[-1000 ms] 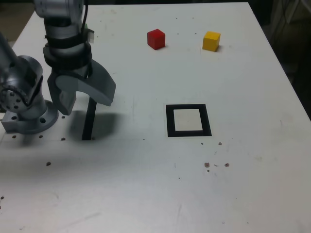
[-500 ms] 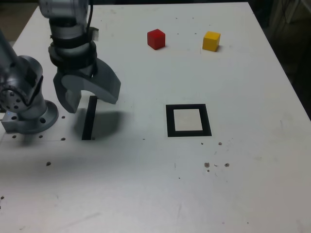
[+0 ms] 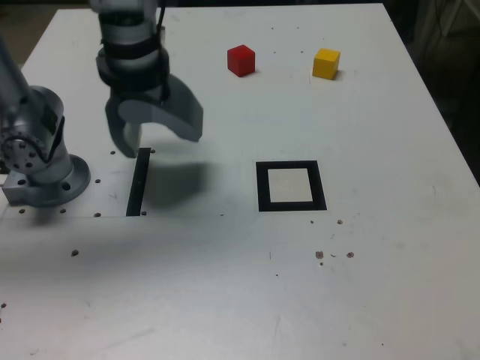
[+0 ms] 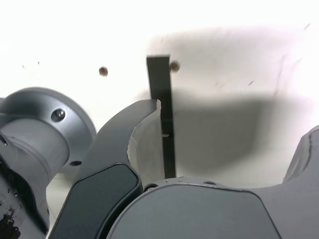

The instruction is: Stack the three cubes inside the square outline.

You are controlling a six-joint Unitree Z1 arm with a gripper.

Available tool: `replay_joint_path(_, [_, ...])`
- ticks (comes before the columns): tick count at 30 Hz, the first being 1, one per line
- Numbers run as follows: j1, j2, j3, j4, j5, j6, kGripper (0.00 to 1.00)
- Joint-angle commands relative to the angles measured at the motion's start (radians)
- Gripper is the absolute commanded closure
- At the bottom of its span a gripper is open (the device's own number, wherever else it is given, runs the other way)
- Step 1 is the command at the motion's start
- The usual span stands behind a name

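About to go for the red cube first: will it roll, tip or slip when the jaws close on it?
The red cube sits flat on a face, so it probably won't roll or tip. Its flat sides look easy to pinch, though a nudge may slide it on the smooth table. It is smaller than the open gripper, likely light.

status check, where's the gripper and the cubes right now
Gripper open, empty, above the black strip. Red cube and yellow cube at table's far edge, apart; no green cube in view. Square outline empty, path clear.
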Motion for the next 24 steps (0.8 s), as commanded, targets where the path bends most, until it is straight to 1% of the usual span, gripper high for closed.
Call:
replay_joint_path(1, [0.017,0.009,-0.019,0.004,0.016,0.003,0.04])
replay_joint_path(5, [0.06,0.029,-0.061,0.019,0.049,0.007,0.04])
replay_joint_path(9, [0.114,0.058,-0.109,0.047,0.061,0.03,0.05])
replay_joint_path(17, [0.229,0.14,-0.214,0.077,0.06,0.115,0.05])
replay_joint_path(24, [0.31,0.224,-0.331,0.126,0.046,0.193,0.04])
